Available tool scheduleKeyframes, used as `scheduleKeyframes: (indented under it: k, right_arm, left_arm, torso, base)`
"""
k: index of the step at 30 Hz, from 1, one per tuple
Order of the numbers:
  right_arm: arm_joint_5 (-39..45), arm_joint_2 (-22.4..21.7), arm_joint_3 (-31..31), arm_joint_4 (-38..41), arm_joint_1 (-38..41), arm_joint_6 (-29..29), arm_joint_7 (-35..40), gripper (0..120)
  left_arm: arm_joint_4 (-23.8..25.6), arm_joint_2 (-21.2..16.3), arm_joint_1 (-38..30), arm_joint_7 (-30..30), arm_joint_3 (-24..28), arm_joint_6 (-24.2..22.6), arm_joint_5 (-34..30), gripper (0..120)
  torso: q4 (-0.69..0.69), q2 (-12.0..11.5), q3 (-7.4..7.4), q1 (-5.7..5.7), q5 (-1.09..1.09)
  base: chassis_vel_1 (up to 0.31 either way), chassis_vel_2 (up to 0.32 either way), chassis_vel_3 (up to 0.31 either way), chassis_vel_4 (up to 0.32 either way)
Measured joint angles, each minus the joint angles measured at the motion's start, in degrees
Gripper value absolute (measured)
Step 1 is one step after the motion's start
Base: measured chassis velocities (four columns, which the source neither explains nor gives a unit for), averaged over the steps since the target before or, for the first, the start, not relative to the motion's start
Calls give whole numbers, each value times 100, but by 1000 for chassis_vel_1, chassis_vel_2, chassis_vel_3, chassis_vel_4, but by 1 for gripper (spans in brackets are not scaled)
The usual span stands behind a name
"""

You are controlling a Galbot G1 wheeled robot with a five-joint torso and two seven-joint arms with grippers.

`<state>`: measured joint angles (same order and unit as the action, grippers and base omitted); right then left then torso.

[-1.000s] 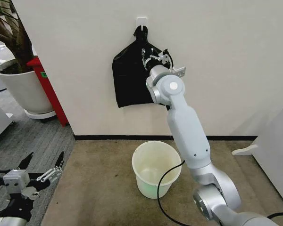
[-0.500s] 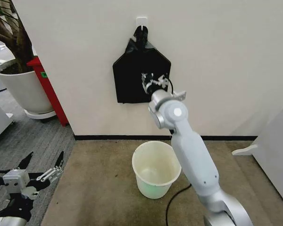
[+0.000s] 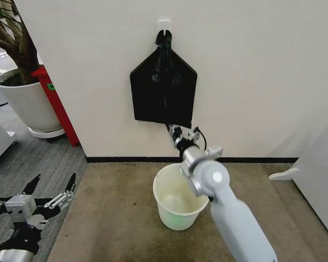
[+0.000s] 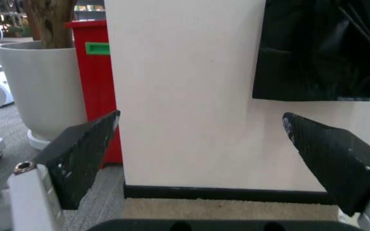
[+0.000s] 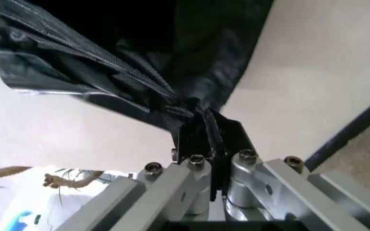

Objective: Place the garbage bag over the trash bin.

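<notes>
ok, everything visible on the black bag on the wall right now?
The garbage bag is thin, glossy black plastic, creased, spread in a flat pentagon shape against the white wall. Its gathered top hangs from a small white wall hook. The middle of the lower edge is pinched in the right gripper, whose fingers are shut on a bunched fold. It hangs above the trash bin, apart from it.

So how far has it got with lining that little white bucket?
Early days. Done: the right tool has clamped a fold of black plastic at the lower edge of the black bundle hanging from the wall hook. In hand: that pinch, held above the trash bin. Left: the bin has no liner yet. The left tool waits open, about level with the right one.
</notes>
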<state>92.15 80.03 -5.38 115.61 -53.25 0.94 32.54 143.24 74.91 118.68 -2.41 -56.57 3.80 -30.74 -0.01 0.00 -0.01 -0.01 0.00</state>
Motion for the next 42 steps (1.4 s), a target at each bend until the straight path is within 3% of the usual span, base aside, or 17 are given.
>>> scheduleKeyframes:
  k: [8,18,24,31,32,42]
  right_arm:
    - [121,-206,-30,143,372,4,6,0]
    - [52,-447,-21,505,-456,-127,-46,0]
    - [40,-443,-15,537,-250,-124,-41,0]
    - [212,-470,-83,386,266,-135,51,0]
    - [215,-469,-89,294,394,-154,58,0]
    - [-147,-507,178,192,178,-217,15,0]
  left_arm:
    - [0,3,-8,-3,9,2,3,100]
    - [0,-1,-20,-4,19,5,7,100]
    - [0,-13,-28,-4,21,5,8,100]
    - [0,-145,-70,16,26,-20,-47,100]
    - [0,-329,-133,56,35,-80,-137,100]
    - [0,-484,-201,99,45,-138,-226,100]
  torso:
    - [2,0,1,0,0]
    - [0,0,1,0,0]
    - [1,0,1,0,0]
    - [3,0,1,0,-1]
    - [2,0,1,0,-1]
    - [2,-1,1,1,0]
  base:
    - [0,0,0,0]
    - [0,0,0,0]
    - [0,0,0,0]
    - [0,0,0,0]
    - [0,0,0,0]
    - [0,0,0,0]
